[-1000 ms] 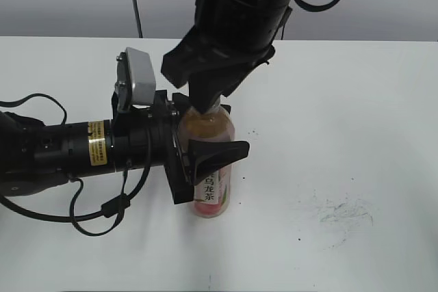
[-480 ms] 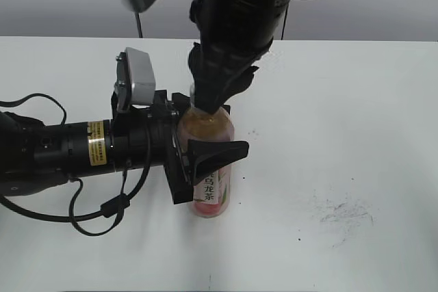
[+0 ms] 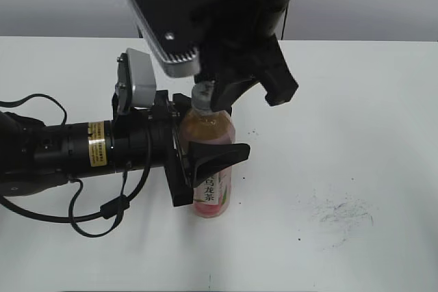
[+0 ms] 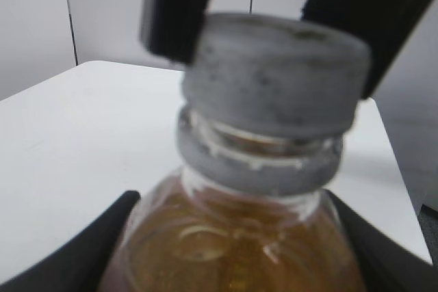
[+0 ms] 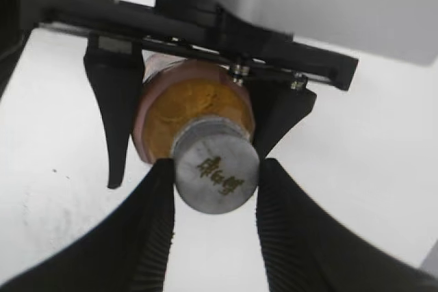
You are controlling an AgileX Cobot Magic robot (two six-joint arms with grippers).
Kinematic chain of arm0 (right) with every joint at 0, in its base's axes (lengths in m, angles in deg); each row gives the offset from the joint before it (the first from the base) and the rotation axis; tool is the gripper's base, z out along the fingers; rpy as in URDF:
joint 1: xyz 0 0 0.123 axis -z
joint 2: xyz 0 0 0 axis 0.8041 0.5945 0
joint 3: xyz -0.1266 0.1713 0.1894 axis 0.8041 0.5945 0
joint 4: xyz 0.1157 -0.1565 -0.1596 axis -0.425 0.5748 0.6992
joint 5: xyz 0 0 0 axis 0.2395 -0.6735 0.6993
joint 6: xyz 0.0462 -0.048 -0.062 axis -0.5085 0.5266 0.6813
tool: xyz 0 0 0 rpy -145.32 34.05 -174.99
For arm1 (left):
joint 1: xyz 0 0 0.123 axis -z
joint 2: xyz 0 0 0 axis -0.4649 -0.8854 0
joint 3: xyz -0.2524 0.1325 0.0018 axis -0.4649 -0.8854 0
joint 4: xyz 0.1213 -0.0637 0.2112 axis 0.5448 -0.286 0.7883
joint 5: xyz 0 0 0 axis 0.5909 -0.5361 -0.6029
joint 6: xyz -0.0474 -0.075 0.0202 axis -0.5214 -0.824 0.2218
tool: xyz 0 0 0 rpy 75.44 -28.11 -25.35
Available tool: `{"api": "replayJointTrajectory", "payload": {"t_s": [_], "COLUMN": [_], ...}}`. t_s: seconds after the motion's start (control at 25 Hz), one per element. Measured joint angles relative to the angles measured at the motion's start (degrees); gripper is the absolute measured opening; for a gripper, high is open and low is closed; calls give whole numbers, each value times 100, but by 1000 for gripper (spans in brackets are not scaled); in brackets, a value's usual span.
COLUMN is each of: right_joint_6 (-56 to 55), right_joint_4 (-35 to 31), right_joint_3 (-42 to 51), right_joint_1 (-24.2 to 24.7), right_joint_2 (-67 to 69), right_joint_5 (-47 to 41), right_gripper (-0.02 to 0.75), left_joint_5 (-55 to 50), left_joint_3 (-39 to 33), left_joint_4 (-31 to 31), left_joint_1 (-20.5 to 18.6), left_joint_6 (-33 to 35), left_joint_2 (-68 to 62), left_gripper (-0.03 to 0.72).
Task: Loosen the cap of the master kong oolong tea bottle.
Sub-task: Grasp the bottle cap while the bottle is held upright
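Observation:
The master kong oolong tea bottle stands upright on the white table, amber tea above a pink label. My left gripper is shut on its upper body from the left; its black jaws flank the bottle shoulder in the left wrist view. My right gripper comes down from above and is shut on the grey-white cap, fingers pressed on both sides. The cap sits raised, with the neck threads and ring showing under it. In the exterior view the cap is only partly hidden by the fingers.
The white table spreads around the bottle. Faint dark scuff marks lie at the right front. The left arm's black body and cable lie along the table on the left. A grey wall stands behind.
My right wrist has rotated about the cap, swinging its camera housing round to face the exterior view. The bottle and my left gripper have stayed in place.

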Motion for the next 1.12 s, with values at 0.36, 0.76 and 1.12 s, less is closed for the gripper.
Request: {"api": "replayJointTrajectory", "payload": {"t_s": [0.36, 0.76, 1.12], "right_joint_6": [3707, 5480, 6581], "right_joint_4": [-71, -98, -133], "right_joint_3": [0, 0, 0], "right_joint_1": [5, 5, 5], "right_joint_2": [-5, -23, -27], "right_joint_5": [82, 134, 201], "right_gripper": [278, 278, 278], "left_joint_5": [12, 12, 12], "left_joint_3": [-4, -4, -4], "left_joint_4": [42, 42, 42], "left_joint_1": [0, 0, 0], "left_joint_6": [35, 35, 35], "left_joint_2": [0, 0, 0], "left_gripper": [445, 445, 445]}}
